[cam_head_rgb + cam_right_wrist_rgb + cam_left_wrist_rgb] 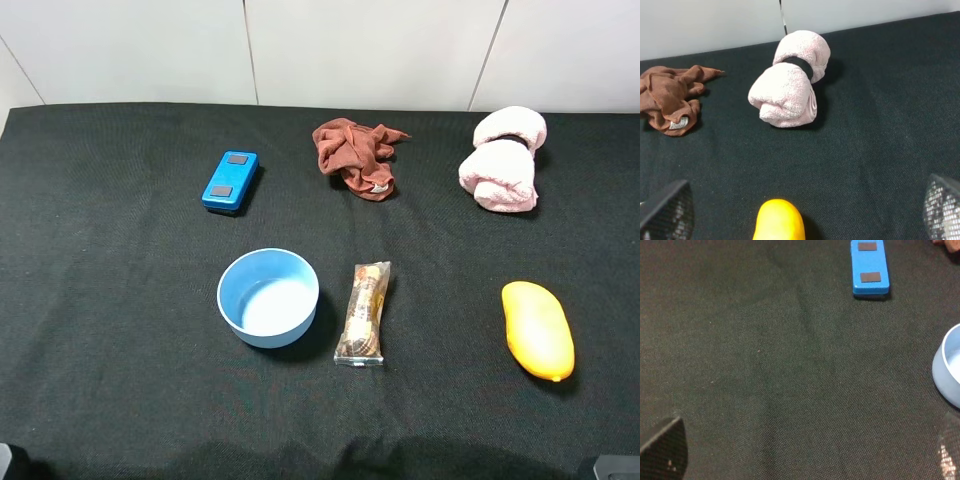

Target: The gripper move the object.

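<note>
The round light-blue bowl (268, 297) stands upright and empty on the black cloth, left of centre. Its rim also shows at the edge of the left wrist view (946, 371). My left gripper (807, 455) is open and empty, its black fingertips (665, 450) wide apart over bare cloth, well short of the bowl. My right gripper (805, 212) is open and empty, its fingertips (667, 212) high above the table and well short of a yellow object. In the exterior high view only slivers of the arms show at the bottom corners.
A blue rectangular box (230, 181) lies behind the bowl. A snack packet (363, 312) lies just right of the bowl. A brown cloth (356, 155) and a pink rolled towel (503, 158) lie at the back. A yellow mango-shaped object (538, 330) lies at the right.
</note>
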Available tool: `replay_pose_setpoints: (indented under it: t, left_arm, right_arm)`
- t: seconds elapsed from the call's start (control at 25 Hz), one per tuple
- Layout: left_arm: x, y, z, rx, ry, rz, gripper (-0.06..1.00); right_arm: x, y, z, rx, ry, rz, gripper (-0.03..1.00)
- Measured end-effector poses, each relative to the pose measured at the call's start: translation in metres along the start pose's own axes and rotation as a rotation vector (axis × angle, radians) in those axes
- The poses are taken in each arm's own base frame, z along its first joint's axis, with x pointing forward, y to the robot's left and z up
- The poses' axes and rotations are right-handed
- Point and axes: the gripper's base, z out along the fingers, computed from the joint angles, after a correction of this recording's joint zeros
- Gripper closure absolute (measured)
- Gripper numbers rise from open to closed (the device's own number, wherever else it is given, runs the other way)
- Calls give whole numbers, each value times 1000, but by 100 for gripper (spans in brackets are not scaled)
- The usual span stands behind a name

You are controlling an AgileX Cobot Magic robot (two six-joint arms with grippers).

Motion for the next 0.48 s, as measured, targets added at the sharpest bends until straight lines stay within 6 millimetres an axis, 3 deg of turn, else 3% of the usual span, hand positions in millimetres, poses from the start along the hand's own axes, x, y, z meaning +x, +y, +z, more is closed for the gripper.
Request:
replay_pose_setpoints:
  t: [0.48]
  left_arm:
    - [0,0,0,0,0,0,-5]
  right_arm:
    - [0,0,0,0,0,0,27]
